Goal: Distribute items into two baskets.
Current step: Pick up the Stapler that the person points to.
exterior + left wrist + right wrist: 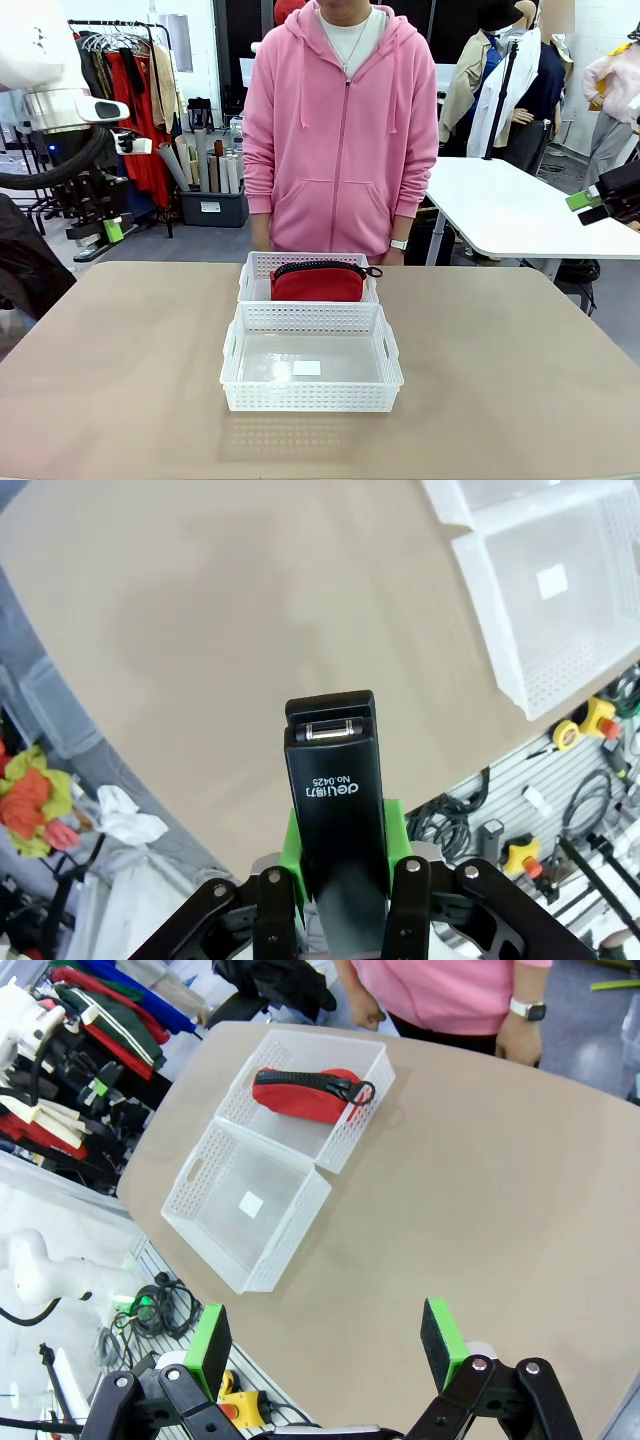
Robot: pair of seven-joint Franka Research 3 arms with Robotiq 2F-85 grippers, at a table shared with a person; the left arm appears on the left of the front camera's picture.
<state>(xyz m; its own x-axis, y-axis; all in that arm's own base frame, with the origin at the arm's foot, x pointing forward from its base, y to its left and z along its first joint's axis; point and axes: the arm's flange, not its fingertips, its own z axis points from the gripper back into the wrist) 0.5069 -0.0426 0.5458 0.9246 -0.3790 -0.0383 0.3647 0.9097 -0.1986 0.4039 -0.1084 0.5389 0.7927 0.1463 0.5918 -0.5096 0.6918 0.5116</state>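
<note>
The left claw (pixel 342 842) is closed on a small black plastic stapler (pixel 333 780), high over the beige tabletop (pixel 200 630), aside from the baskets. The right claw (pixel 325 1342) hangs open and empty. The nearer white lattice plastic basket (pixel 312 398) holds only a small white label (pixel 306 368). The farther white basket (pixel 256 268), touching it, contains the red fabric pouch with black zipper (pixel 318 285). I think the stapler belongs in the nearer basket: bring it above the middle, go low between the walls, then release, so it does not bounce out.
</note>
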